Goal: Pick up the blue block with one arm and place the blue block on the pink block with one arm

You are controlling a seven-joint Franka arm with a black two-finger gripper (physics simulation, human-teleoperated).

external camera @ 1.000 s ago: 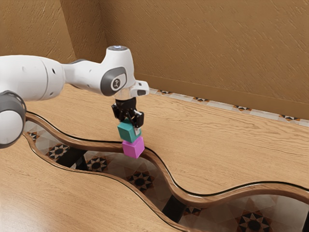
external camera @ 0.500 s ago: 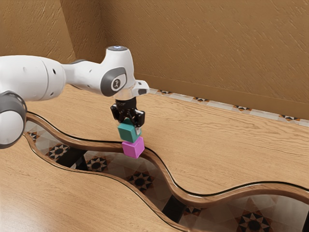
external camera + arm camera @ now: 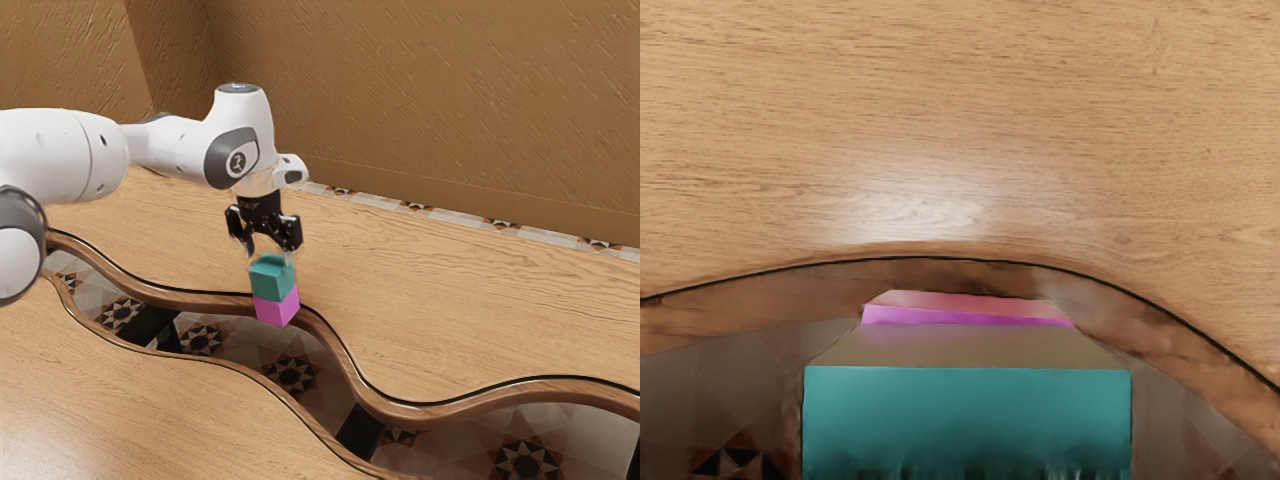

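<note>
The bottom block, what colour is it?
The bottom block is pink, and the teal block sits on top of it. The exterior view shows it best.

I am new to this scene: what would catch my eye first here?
The blue block sits on the pink block, right by the wavy edge of the wooden table. Just above the two hangs the black gripper of the white arm, open.

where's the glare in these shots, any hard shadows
Wrist view: a pale sheen on the wooden table, just beyond the blue block and pink block. Exterior view: a pale sheen on the table at the lower left, no hard shadow beside the stack.
</note>
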